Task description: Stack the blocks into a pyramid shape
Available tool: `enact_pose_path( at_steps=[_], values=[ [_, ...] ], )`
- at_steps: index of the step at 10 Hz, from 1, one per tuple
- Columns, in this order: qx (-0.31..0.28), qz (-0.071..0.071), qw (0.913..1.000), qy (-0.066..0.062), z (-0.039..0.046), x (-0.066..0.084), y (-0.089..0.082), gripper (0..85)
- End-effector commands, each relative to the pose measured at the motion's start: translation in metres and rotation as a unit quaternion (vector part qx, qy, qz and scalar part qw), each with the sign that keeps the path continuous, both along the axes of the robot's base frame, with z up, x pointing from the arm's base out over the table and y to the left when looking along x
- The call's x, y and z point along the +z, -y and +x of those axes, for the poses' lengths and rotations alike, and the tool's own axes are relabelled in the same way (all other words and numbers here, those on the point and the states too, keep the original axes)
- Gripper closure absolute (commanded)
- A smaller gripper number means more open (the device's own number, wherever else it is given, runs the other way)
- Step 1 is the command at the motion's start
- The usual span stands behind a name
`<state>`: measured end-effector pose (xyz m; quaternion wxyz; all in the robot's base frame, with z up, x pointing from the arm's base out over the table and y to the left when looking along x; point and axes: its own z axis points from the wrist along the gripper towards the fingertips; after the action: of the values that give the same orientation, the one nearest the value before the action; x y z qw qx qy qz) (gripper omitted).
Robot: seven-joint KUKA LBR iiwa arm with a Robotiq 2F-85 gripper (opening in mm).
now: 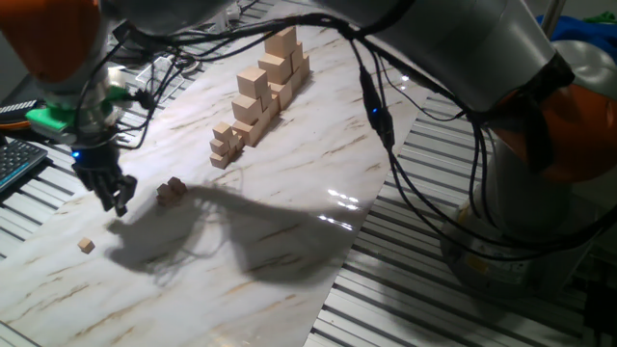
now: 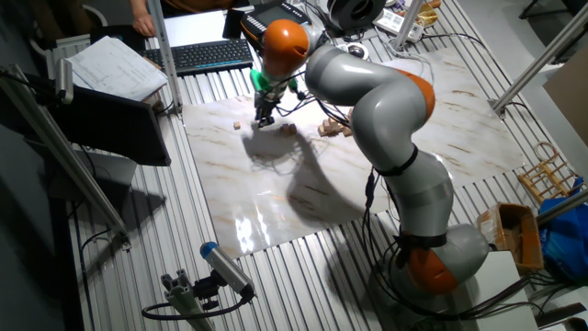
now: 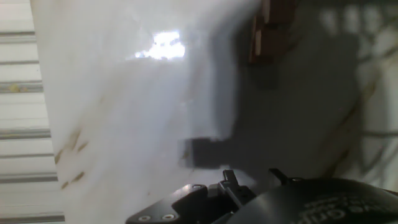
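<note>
My gripper [image 1: 115,202] hangs fingers-down just above the marble board at its left end. Its dark fingers [image 1: 121,200] stand a little apart and I see nothing between them. A small cluster of tiny tan blocks [image 1: 172,190] lies on the board just right of the gripper. One single tiny block [image 1: 87,246] lies nearer the front left corner. In the other fixed view the gripper [image 2: 265,119] sits between a lone block [image 2: 237,126] and the cluster [image 2: 290,129]. The hand view is blurred. It shows brownish blocks [image 3: 273,28] at the top edge.
A tall stepped row of much bigger pale wooden cubes [image 1: 260,92] stands at the back of the board [image 1: 289,212]. A keyboard [image 1: 14,164] and cables lie left of the board. The arm's cables [image 1: 381,120] hang over the right side.
</note>
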<state>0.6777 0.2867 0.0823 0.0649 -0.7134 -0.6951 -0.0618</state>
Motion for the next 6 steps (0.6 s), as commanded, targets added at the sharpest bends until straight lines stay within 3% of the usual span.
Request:
enact_pose_path(
  at_steps=[1,3,6],
  values=[
    [-0.002,0.000,1.0000,0.003,0.0017,-0.004,-0.005,51.0],
    [-0.015,0.003,0.9998,0.012,0.0085,-0.014,-0.011,51.0],
    [-0.018,0.009,0.9997,0.014,0.0083,-0.015,-0.014,51.0]
  ],
)
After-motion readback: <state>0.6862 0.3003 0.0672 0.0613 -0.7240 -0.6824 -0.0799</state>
